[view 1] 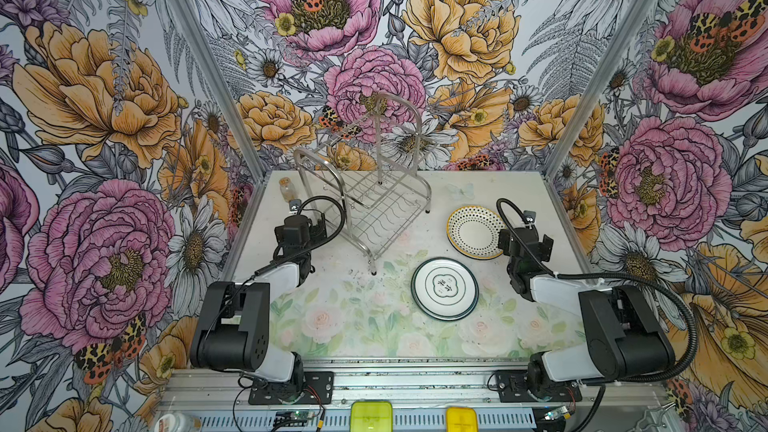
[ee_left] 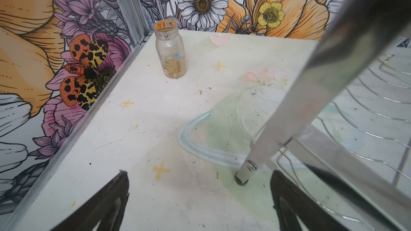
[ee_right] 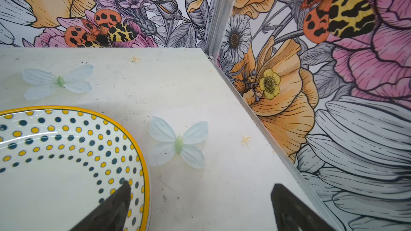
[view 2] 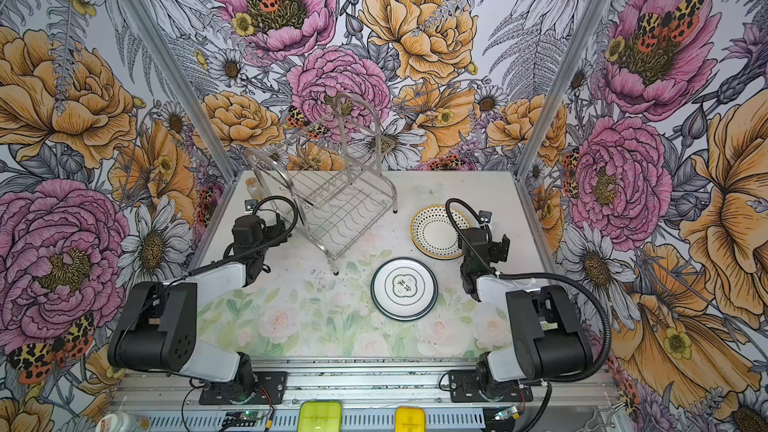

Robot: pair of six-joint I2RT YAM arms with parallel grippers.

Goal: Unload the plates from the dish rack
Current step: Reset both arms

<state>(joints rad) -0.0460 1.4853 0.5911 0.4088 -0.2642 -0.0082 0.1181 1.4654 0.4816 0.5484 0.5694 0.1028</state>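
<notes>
The dish rack stands at the far centre-left of the table, both tiers showing only bare wire. Two plates lie flat on the table: a dotted, yellow-rimmed plate at the far right and a dark-rimmed plate with characters nearer, in the centre. A small clear bottle stands capped in the far left corner; its contents are unclear. The left gripper is spread wide beside a rack leg, grasping nothing. The right gripper is likewise released, one finger over the dotted plate's rim.
</notes>
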